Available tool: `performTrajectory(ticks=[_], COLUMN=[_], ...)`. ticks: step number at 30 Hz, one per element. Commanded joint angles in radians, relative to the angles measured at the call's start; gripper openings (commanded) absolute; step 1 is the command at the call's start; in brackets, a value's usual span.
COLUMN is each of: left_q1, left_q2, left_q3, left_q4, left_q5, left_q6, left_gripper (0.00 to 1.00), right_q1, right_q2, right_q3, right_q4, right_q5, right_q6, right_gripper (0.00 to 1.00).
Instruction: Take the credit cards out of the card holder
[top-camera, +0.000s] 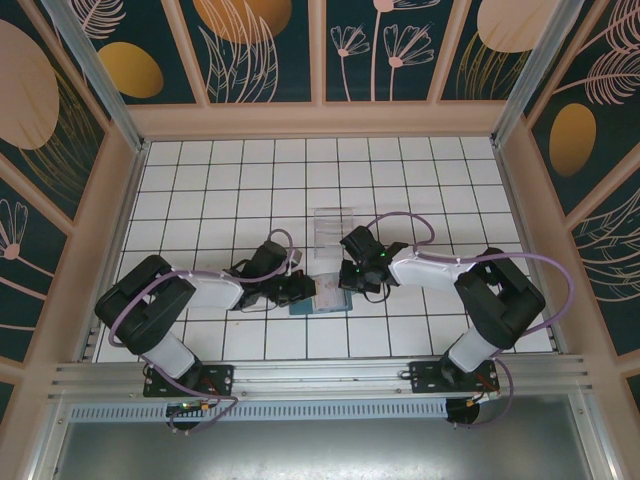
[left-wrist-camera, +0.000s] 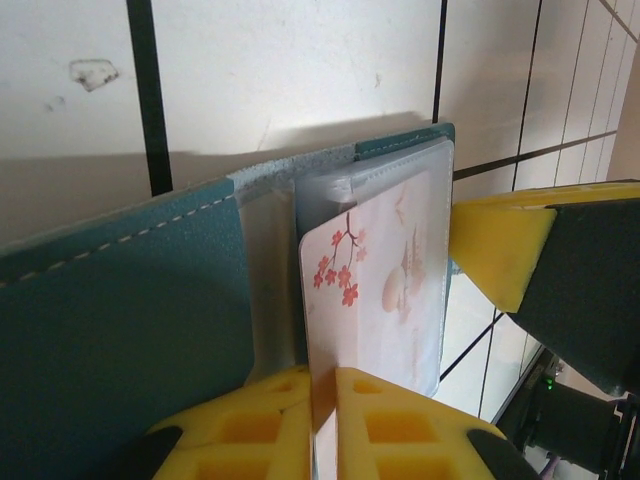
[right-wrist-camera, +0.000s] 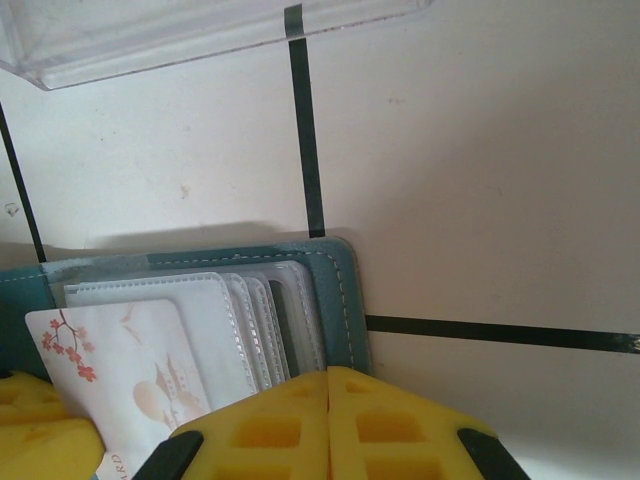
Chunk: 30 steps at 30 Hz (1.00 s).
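Centrally, low in my overhead view, the teal card holder (top-camera: 322, 305) lies open between both arms. Left gripper (left-wrist-camera: 322, 388): I see it clamped on a blossom-printed credit card (left-wrist-camera: 375, 290) at the clear sleeves. Right gripper (right-wrist-camera: 328, 388): fingers pressed together at the card holder's edge.

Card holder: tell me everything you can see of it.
The card holder is a teal bifold, leather-like, with pale stitching along its edges. It lies open on the white tiled table between the two arms, on the near side of the clear tray. Inside sit stacked clear plastic sleeves. One card printed with red blossoms sticks partway out of a sleeve, pinched by the left gripper. The right gripper is shut at the holder's opposite edge; pinching or only pressing, I cannot tell.
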Motion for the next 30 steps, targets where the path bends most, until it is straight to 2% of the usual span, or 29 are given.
performTrajectory(ticks=[1,10,13,20,30], left_q1=[0.010,0.023,0.025,0.031,0.054], left_q2=[-0.032,-0.090,-0.082,-0.047,0.011], left_q3=[-0.034,-0.051,-0.052,-0.074,-0.124], left_q4=[-0.004,-0.040,-0.024,0.093,0.260], left_q5=[0.015,0.000,0.001,0.038,0.108], left_q6=[0.014,0.034,0.036,0.005,-0.044], left_gripper=[0.12,0.11,0.15,0.25,0.28], right_q1=[-0.002,-0.001,-0.002,-0.002,0.006], right_q2=[0.016,0.014,0.015,0.012,-0.002], right_q3=[0.010,0.013,0.015,0.021,0.026], right_q4=[-0.053,-0.064,-0.063,-0.065,-0.057], right_q5=[0.066,0.070,0.067,0.065,0.048], right_q6=[0.000,-0.002,-0.002,0.000,0.005], right_gripper=[0.08,0.07,0.07,0.08,0.08])
